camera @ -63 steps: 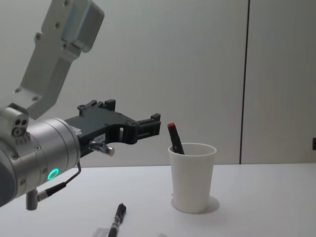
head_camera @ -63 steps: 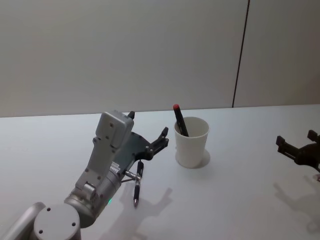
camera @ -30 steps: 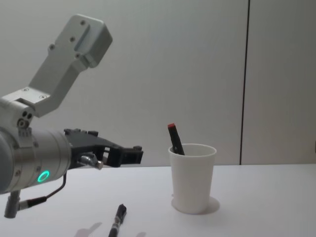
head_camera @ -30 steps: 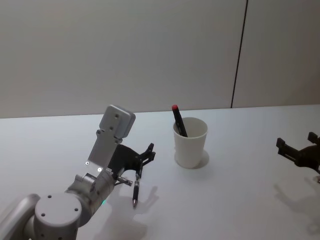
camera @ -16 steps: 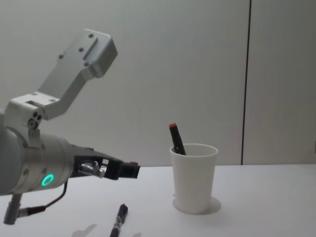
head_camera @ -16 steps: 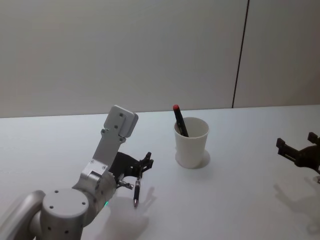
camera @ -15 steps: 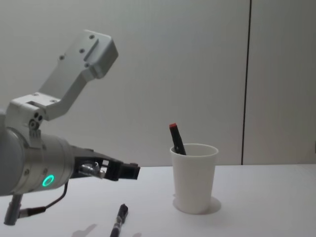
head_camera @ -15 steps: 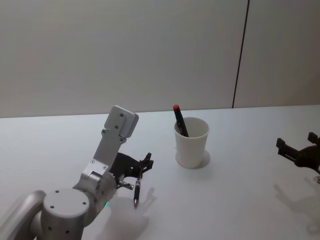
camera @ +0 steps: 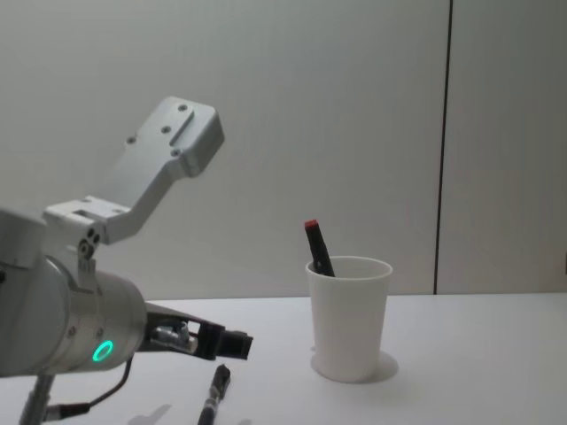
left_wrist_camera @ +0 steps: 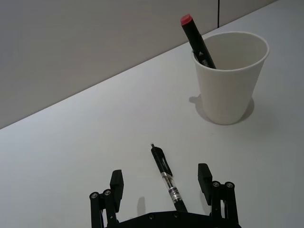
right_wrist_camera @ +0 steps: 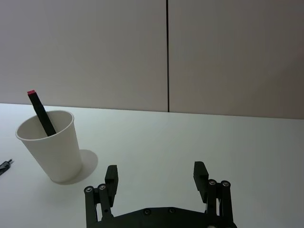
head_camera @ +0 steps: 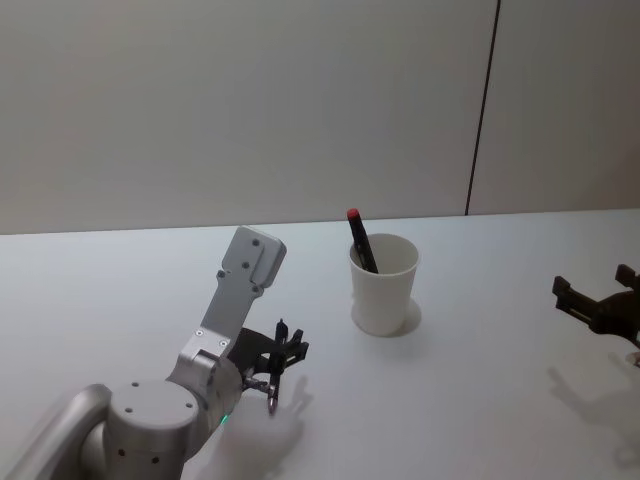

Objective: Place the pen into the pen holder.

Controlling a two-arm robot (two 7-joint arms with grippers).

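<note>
On the bench [head_camera: 480,400], the pen holder [head_camera: 383,295] contains one red-capped marker [head_camera: 359,240]; left end effector [left_wrist_camera: 160,175], spread, straddles the pen [left_wrist_camera: 163,166], seemingly untouched; right end effector [right_wrist_camera: 156,170] parked, spread.

our left gripper [camera: 235,344] has come down. two seconds ago it hung level with the rim of the pen holder [camera: 347,319], well above the pen [left_wrist_camera: 167,179]. now it sits low over the table [head_camera: 450,400], fingers either side of the pen, and farther from the holder.
</note>
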